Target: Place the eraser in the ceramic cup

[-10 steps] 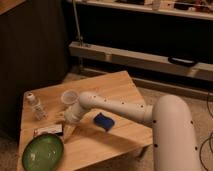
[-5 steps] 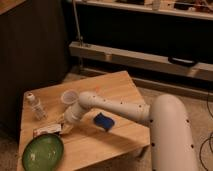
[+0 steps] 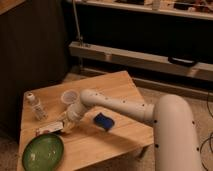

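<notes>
The white arm point(image 3: 125, 107) is stretched out from its thick base segment point(image 3: 172, 132), which is set well to the right of the gripper point(image 3: 64, 125). A bend is seen just above and right of the gripper, and from it the wrist point(image 3: 75, 112) is angled down and leftward.

We read no text, label, brand or number anywhere: none on eraser point(image 3: 49, 129), ceramic cup point(image 3: 69, 96) or counter point(image 3: 111, 84). Jaws low over counter, closed on eraser.

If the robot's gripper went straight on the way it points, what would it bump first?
Probably the table or the green dish, just ahead of the gripper, which points down and leftward in the picture. Depth is hard to judge.
</notes>
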`<state>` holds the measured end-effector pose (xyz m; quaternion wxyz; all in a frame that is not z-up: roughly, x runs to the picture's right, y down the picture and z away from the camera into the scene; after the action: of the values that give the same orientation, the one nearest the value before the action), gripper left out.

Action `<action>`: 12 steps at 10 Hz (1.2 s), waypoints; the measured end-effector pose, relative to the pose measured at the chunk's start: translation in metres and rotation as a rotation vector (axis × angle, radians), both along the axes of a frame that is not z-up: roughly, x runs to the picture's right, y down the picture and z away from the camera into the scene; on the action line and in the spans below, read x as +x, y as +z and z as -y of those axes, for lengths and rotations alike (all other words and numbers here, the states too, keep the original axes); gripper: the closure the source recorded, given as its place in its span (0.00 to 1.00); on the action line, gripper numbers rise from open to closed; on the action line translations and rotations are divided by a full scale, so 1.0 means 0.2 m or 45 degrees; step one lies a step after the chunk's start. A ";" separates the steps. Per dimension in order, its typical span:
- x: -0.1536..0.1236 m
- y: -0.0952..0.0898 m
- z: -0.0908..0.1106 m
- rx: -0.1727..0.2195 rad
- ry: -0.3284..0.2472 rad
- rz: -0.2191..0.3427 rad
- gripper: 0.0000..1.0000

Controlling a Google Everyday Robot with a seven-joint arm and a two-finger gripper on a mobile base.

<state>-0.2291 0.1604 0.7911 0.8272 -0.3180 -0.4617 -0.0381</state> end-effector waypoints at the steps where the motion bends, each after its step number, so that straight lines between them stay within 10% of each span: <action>1: 0.04 -0.08 0.09 0.013 0.029 -0.002 1.00; 6: 0.29 -0.44 0.58 0.080 0.149 -0.028 1.00; 12: 0.62 -0.39 0.87 0.030 0.191 -0.159 1.00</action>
<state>-0.1061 -0.0145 0.7125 0.8585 -0.2745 -0.4315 0.0385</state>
